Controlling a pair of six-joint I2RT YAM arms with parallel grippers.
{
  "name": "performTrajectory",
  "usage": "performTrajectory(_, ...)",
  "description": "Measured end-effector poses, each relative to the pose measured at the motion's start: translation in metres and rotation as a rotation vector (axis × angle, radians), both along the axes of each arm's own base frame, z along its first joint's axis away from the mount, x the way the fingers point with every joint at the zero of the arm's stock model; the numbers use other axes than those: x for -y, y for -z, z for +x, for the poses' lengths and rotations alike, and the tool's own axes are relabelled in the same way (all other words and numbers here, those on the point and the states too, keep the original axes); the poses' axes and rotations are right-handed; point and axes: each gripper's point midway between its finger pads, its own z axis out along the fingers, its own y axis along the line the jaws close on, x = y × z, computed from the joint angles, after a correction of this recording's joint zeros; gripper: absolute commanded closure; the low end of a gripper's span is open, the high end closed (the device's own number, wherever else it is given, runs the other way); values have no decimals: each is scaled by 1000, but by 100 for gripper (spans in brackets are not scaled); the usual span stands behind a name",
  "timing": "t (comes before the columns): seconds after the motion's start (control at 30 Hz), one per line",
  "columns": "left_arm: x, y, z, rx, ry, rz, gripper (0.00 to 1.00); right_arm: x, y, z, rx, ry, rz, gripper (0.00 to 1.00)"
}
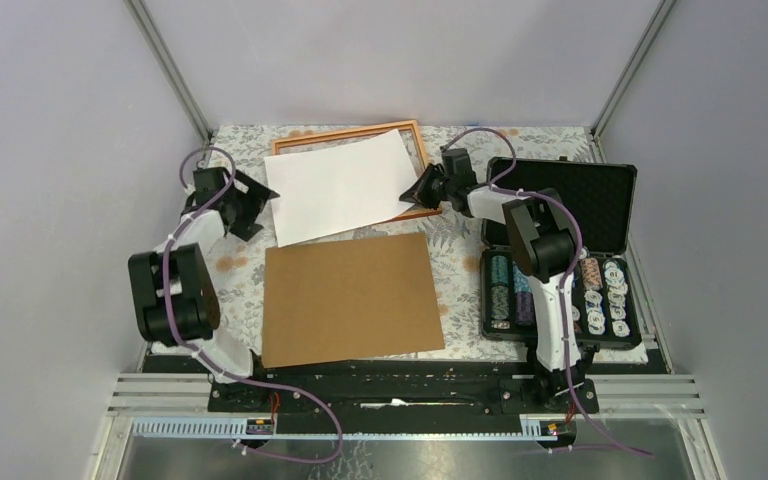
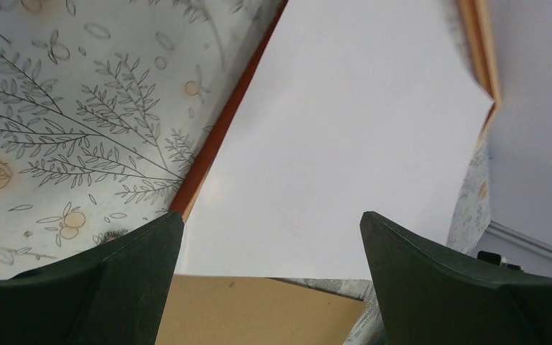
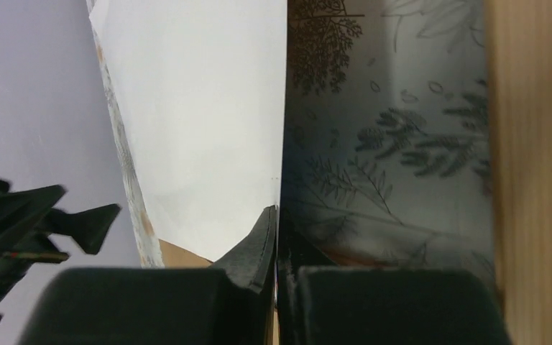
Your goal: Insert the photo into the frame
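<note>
The photo (image 1: 340, 188) lies white back up, askew over the orange-brown frame (image 1: 345, 137) at the back of the table. Its picture side is hidden. My right gripper (image 1: 407, 194) is shut on the photo's right edge. In the right wrist view the closed gripper (image 3: 277, 219) pinches the sheet (image 3: 201, 122), with a frame rail (image 3: 532, 144) to the right. My left gripper (image 1: 264, 210) is open and empty at the photo's left edge. In the left wrist view this gripper (image 2: 273, 241) faces the photo (image 2: 345, 144) and the frame rail (image 2: 219, 126).
A plain brown backing board (image 1: 352, 300) lies near the front, also in the left wrist view (image 2: 259, 313). An open black case of chips (image 1: 560, 255) stands at the right. A leaf-patterned cloth (image 1: 235, 270) covers the table. Grey walls enclose the back and sides.
</note>
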Motion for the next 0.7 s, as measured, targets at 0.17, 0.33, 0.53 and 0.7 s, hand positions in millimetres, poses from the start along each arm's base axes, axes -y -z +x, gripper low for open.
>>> performTrajectory(0.17,-9,-66,-1,161,-9,108,1,12,-23,-1,69,78,-15,100)
performTrajectory(0.33,-5,-108,-3,278,6,157,1,16,-54,9,171,127,-1,100)
performTrajectory(0.53,3,-105,-3,274,36,140,1,8,-57,9,190,117,6,100)
performTrajectory(0.7,6,-103,-2,273,48,126,1,-3,-57,6,191,72,27,100)
